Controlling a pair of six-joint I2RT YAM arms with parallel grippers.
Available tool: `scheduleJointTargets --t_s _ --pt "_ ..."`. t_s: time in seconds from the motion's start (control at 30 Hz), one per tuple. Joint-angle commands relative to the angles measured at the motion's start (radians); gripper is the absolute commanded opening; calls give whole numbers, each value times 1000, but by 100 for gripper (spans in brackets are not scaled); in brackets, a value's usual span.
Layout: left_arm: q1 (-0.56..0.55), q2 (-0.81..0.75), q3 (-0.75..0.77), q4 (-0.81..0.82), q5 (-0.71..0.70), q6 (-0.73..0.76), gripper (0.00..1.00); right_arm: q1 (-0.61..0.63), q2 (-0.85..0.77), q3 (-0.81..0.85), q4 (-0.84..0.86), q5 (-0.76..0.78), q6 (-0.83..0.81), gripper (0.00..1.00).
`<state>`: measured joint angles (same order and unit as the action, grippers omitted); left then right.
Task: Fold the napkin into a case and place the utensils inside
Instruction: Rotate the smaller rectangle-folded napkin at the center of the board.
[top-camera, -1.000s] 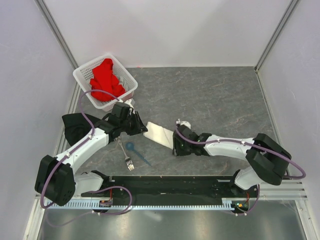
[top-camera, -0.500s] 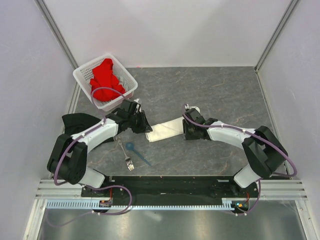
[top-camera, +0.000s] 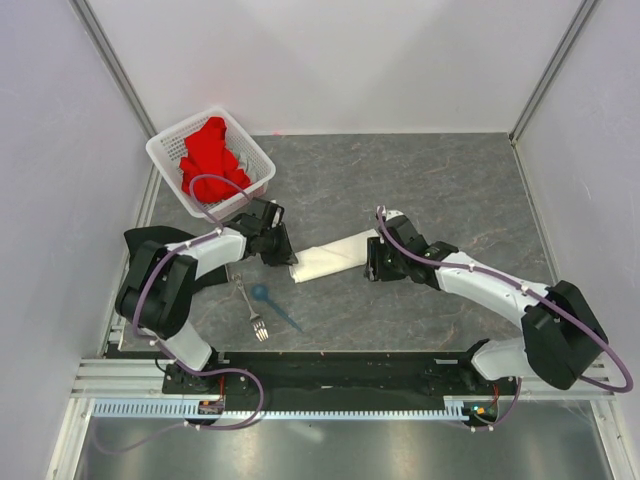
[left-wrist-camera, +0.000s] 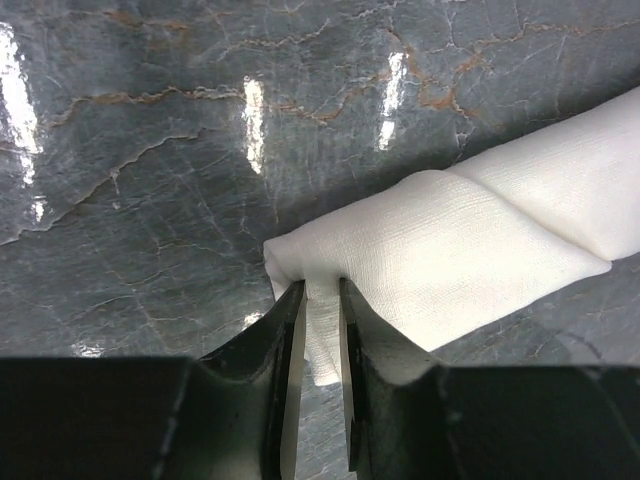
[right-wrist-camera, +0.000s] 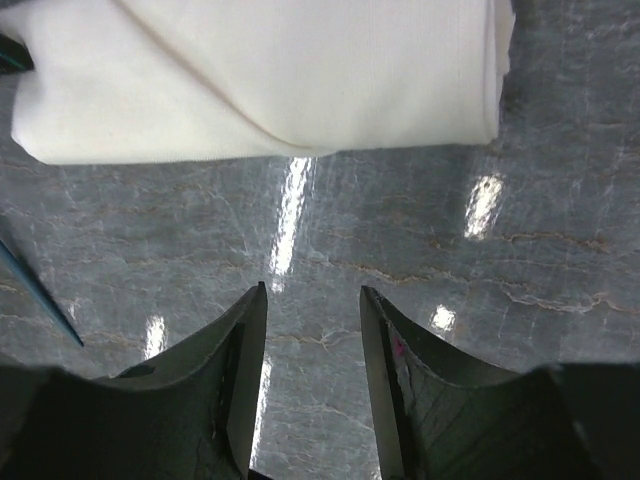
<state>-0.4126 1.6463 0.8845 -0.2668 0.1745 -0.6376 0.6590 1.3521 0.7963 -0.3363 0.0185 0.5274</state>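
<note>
two arms meet at a folded napkin (top-camera: 335, 257) lying as a narrow strip mid-table (top-camera: 450, 190), the left gripper (top-camera: 289, 258) at its left end, the right gripper (top-camera: 372, 263) at its right. a fork (top-camera: 250, 308) and a blue spoon (top-camera: 262, 295) lie toward the near edge. a basket (top-camera: 262, 165) of red cloth (top-camera: 210, 155) sits in the far left corner.

Both arms (top-camera: 205, 256) had white shells, black joints; purple cables (top-camera: 215, 177) ran along them; the right gripper (right-wrist-camera: 313, 290)'s fingers (right-wrist-camera: 235, 390) were black.

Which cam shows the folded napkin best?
Top external: the whole napkin strip shows end to end. Left wrist shows only one end, pinched in the left gripper; right wrist shows a cropped part beyond the open right gripper.
</note>
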Motion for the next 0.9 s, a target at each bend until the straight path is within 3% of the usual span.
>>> scheduleJointTargets --t_s 0.0,0.33,0.67,0.87 --pt "0 21 31 44 9 39 25 -2 42 -12 17 -45 23 50" --pt "-21 -115 -205 141 75 -88 25 -9 222 18 95 -57 91 46" --pt "-179 -316 -354 187 76 -289 25 -12 425 179 118 1 24 44" --pt "-284 -313 -361 231 49 -382 26 -12 542 338 112 -54 -99 44"
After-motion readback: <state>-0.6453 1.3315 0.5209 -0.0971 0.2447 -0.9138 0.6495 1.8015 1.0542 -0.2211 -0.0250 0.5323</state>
